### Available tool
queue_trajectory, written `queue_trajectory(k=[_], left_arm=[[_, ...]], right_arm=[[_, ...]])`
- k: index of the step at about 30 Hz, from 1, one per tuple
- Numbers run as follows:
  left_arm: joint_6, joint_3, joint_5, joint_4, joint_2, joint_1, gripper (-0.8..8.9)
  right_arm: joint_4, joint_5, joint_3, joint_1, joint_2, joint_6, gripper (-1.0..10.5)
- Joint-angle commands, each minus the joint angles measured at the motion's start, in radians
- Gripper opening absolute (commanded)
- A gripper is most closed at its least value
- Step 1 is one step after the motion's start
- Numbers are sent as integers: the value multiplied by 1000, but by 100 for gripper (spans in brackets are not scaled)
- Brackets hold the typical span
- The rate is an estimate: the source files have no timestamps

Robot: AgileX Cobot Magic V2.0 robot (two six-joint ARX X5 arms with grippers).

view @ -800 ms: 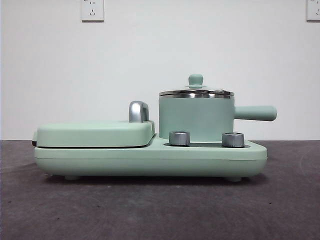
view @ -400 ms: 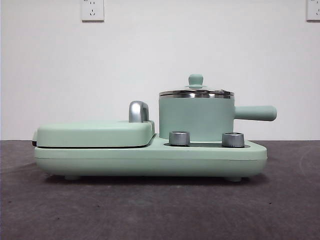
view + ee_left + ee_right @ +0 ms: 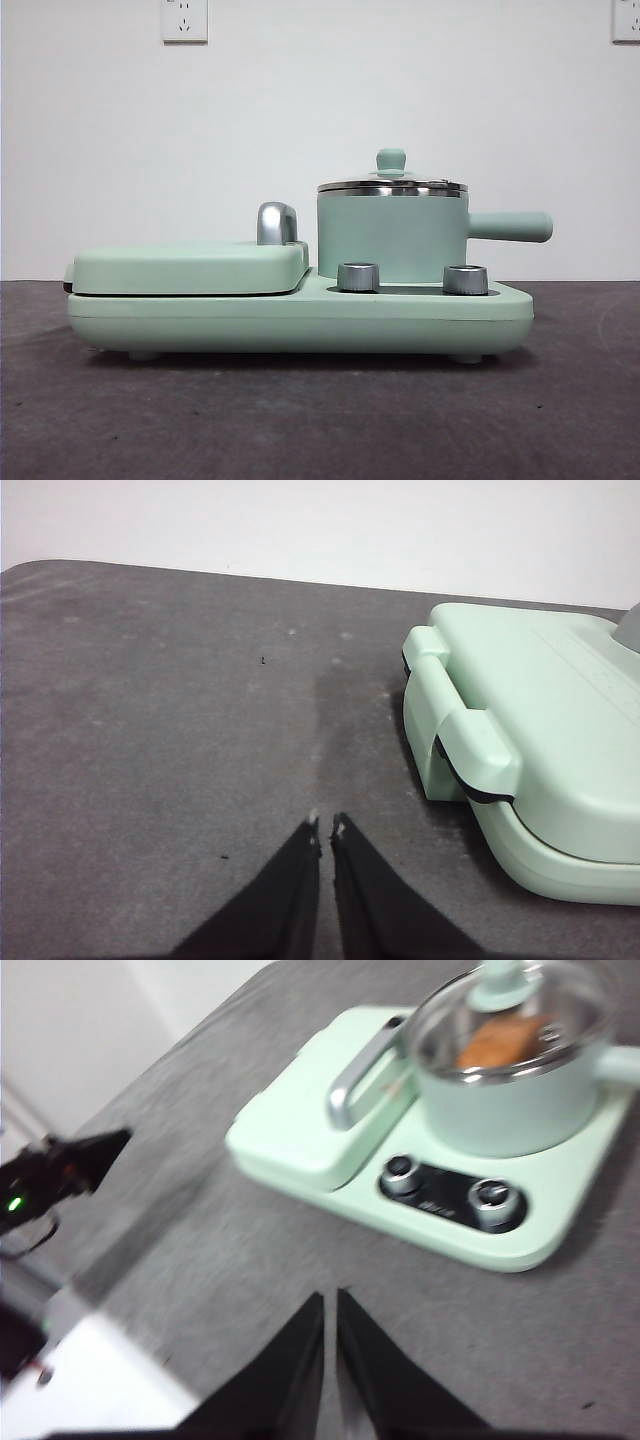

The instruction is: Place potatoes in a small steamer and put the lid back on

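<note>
One potato point(image 3: 497, 1042) inside lidded steamer point(image 3: 392, 238)

- small steamer point(image 3: 390, 240): smooth matt mint body, shiny steel rim
- lid point(image 3: 515, 1010): clear glossy glass
- knobs point(image 3: 359, 276): bright metal
- worktop point(image 3: 300, 420): rough matt grey

Potato point(image 3: 500, 1042) blurred behind glass lid point(image 3: 510, 1010); steamer handle point(image 3: 622, 1063) cut off by edge
</note>
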Motion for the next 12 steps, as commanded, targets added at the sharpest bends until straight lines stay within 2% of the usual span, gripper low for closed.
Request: queue_trajectory(k=[1,4,7,12], left_arm=[[17,-20,-4,2,-2,1,27],[17,-20,-4,2,-2,1,27],[17,-20,-4,2,-2,1,27],[17,-20,-4,2,-2,1,27]], right_arm=[[52,-3,-32,-99,-27,-9,17],[176,9,-125,-231,-80,-24,17],[361,12,-275,-375,-145,-80,17],[595,35,-502,-522,-231,-150,17]])
